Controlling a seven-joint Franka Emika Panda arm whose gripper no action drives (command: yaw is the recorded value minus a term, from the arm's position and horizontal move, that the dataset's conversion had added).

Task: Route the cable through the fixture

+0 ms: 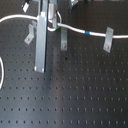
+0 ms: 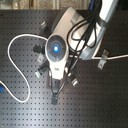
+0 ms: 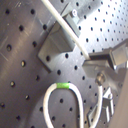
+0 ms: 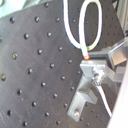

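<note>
The white cable (image 1: 75,30) runs across the black perforated board in the first exterior view, with a blue band (image 1: 88,32) right of centre. It curls into a small loop marked by a green band (image 1: 56,28) beside the tall grey gripper bar (image 1: 41,42). In both wrist views the cable (image 3: 62,22) meets the gripper (image 3: 92,56) at its fingertips and comes out on the other side, so the gripper (image 4: 91,61) looks shut on it. A grey fixture (image 3: 56,41) sits on the board just beside the fingers, and the cable crosses over it.
Other grey fixtures (image 1: 108,39) (image 1: 31,34) (image 1: 64,41) stand along the far part of the board. In the second exterior view the slack cable (image 2: 15,60) makes a wide loop on the second exterior view's left, and the arm (image 2: 57,50) covers the middle.
</note>
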